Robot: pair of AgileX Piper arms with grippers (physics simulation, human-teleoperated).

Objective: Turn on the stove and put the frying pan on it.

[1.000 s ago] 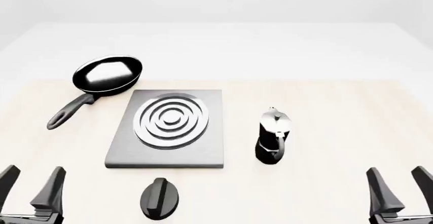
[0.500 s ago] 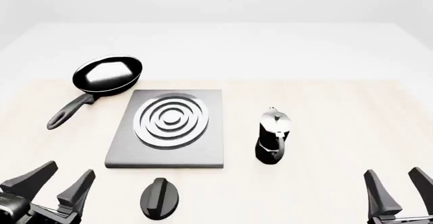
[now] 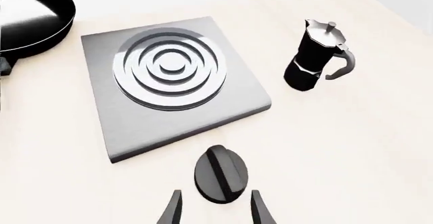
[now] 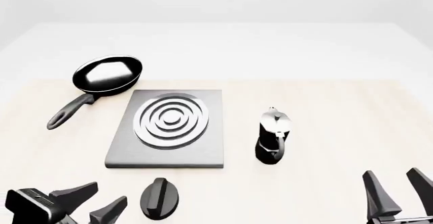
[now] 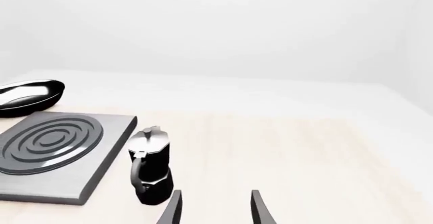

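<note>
The stove [image 4: 169, 127] is a dark-grey square slab with a ringed silver burner, lying mid-table; it also shows in the left wrist view [image 3: 169, 79] and the right wrist view [image 5: 54, 150]. Behind its far left corner rests the frying pan [image 4: 108, 74], black and glossy, handle pointing toward the near left. A black oval knob [image 4: 160, 197] lies on the table in front of the stove. My left gripper [image 4: 101, 201] is open, turned toward the knob [image 3: 220, 173], fingers just short of it. My right gripper [image 4: 394, 193] stands open at the near right, holding nothing.
A black-and-silver moka pot [image 4: 273, 135] stands upright right of the stove, also seen in the left wrist view [image 3: 317, 57] and close ahead of the right gripper in the right wrist view [image 5: 150, 165]. The pale wooden table [image 4: 338, 107] extends to the right.
My left gripper has swung right and turned toward the knob, coming lower and closer to it. The right gripper has barely shifted. Stove, pan and moka pot have not moved.
</note>
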